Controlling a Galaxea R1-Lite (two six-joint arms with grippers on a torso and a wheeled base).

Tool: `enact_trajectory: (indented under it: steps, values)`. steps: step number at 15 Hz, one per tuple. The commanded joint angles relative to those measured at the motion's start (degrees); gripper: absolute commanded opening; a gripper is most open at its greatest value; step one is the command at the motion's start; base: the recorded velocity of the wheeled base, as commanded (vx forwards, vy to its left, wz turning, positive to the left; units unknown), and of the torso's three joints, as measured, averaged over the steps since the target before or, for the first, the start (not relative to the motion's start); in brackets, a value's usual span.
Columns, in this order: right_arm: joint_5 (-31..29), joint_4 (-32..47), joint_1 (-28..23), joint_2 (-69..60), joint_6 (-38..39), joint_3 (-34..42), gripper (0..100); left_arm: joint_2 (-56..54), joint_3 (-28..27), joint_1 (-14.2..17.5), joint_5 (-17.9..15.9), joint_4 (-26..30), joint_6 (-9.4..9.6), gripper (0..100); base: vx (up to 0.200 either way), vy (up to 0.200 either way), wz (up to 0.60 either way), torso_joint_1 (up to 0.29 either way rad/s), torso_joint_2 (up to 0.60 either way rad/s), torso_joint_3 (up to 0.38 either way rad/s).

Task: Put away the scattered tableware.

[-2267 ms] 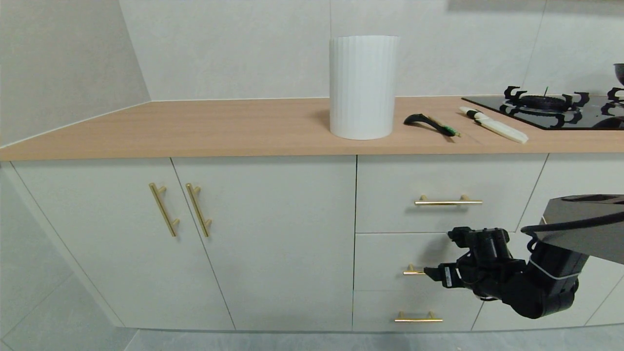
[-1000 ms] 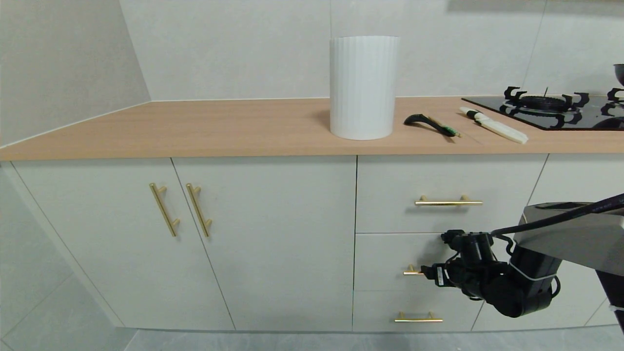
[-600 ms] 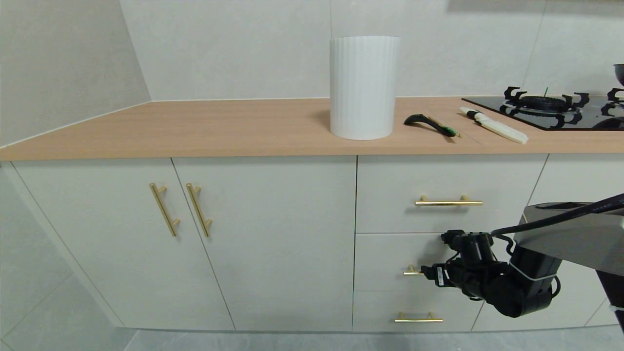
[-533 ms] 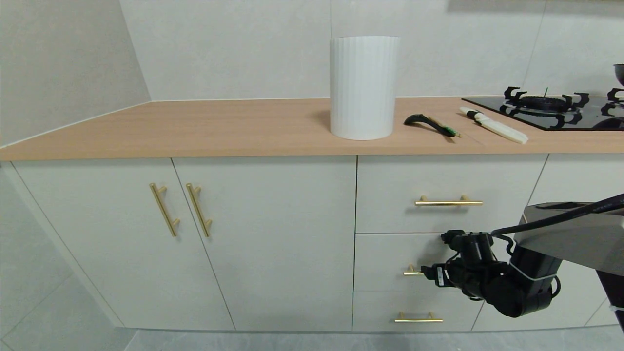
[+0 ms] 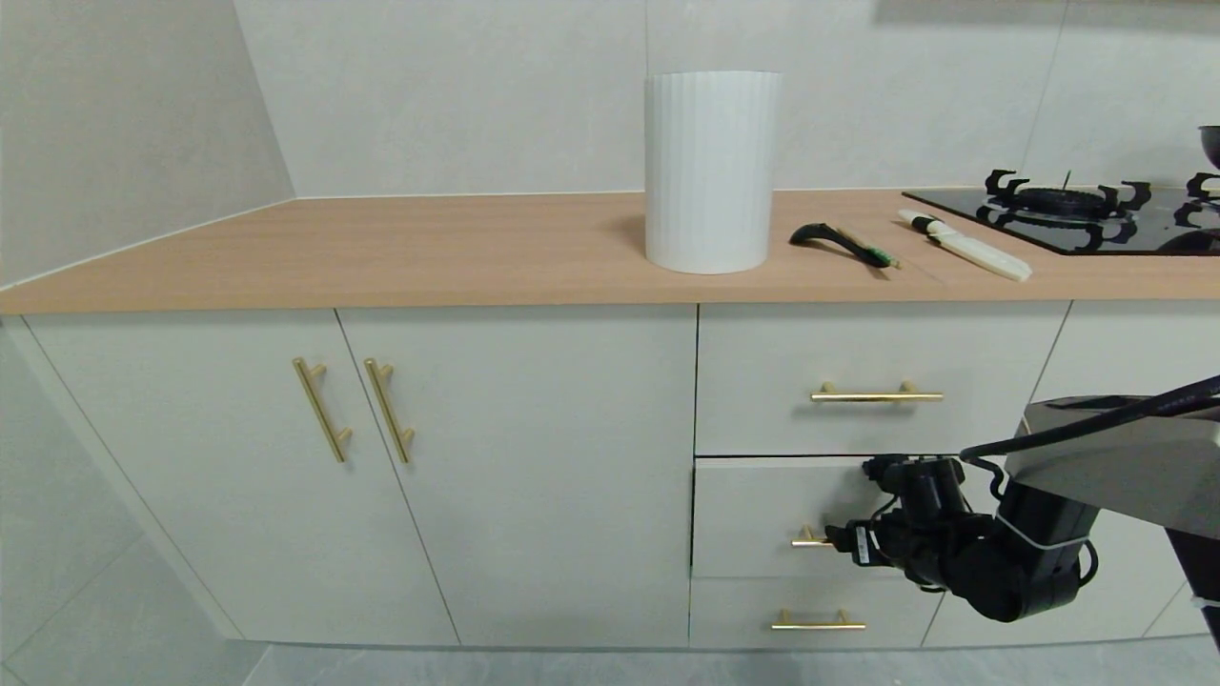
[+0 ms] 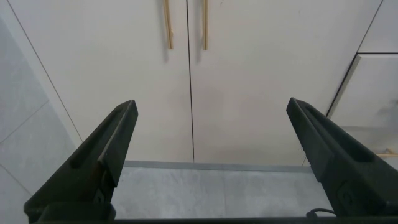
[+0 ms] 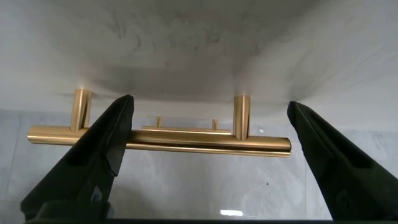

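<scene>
Right gripper (image 5: 837, 535): fingers spread wide, set astride the brass handle (image 7: 186, 147) of the middle drawer (image 5: 753, 505), not clamped on it. The drawer front stands slightly ajar, with a dark gap along its top and left edges. Left gripper (image 6: 211, 115): likewise wide, facing the cabinet doors (image 6: 261, 74) above open floor (image 6: 205, 193). Tableware lies on the countertop (image 5: 381, 248): a black spoon (image 5: 839, 242) with a green-tipped handle, and a white knife (image 5: 967, 250) just beside the hob (image 5: 1077, 214). Both are right of a ribbed white canister (image 5: 710, 171).

- My right gripper (image 5: 837, 535) hides most of the middle drawer handle (image 5: 806, 542) from the head camera.
- The stove (image 5: 1096, 214) and a dark pot (image 5: 1211, 143) run off the right edge.
- The dark utensil (image 5: 843, 241) is too small for me to identify.
</scene>
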Motion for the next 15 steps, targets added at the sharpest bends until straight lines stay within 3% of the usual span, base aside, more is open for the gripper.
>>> enact_trajectory:
  steps: [1, 3, 4, 6, 7, 11, 15]
  values:
    - [0.0, 0.5, 0.0, -3.7, -0.1, 2.3, 100, 0.0, 0.0, 0.0, 0.0, 0.0, -0.02, 100, 0.0, 0.0, 0.0, 0.0, 0.0, 0.0]
    - [0.7, 8.3, 0.0, -13.9, -1.4, 4.9, 100, 0.0, 0.0, 0.0, 0.0, 0.0, -0.02, 100, 0.0, 0.0, 0.0, 0.0, 0.0, 0.0]
    - [1.5, 17.1, 0.0, -22.0, -1.4, 4.7, 100, 0.0, 0.0, 0.0, 0.0, 0.0, -0.02, 100, 0.0, 0.0, 0.0, 0.0, 0.0, 0.0]
    - [4.4, 26.8, 0.0, -32.9, -1.4, 3.8, 100, 0.0, 0.0, 0.0, 0.0, 0.0, -0.02, 100, 0.0, 0.0, 0.0, 0.0, 0.0, 0.0]
    - [4.4, 29.1, 0.0, -36.7, -1.4, 3.2, 100, 0.0, 0.0, 0.0, 0.0, 0.0, -0.02, 100, 0.0, 0.0, 0.0, 0.0, 0.0, 0.0]
    - [4.1, 26.2, 1.3, -36.7, -0.6, 2.9, 100, 0.0, 0.0, 0.0, 0.0, 0.0, -0.02, 100, 0.0, 0.0, 0.0, 0.0, 0.0, 0.0]
    - [1.2, 14.8, 2.3, -25.8, -0.3, 2.7, 100, 0.0, 0.0, 0.0, 0.0, 0.0, -0.02, 100, 0.0, 0.0, 0.0, 0.0, 0.0, 0.0]
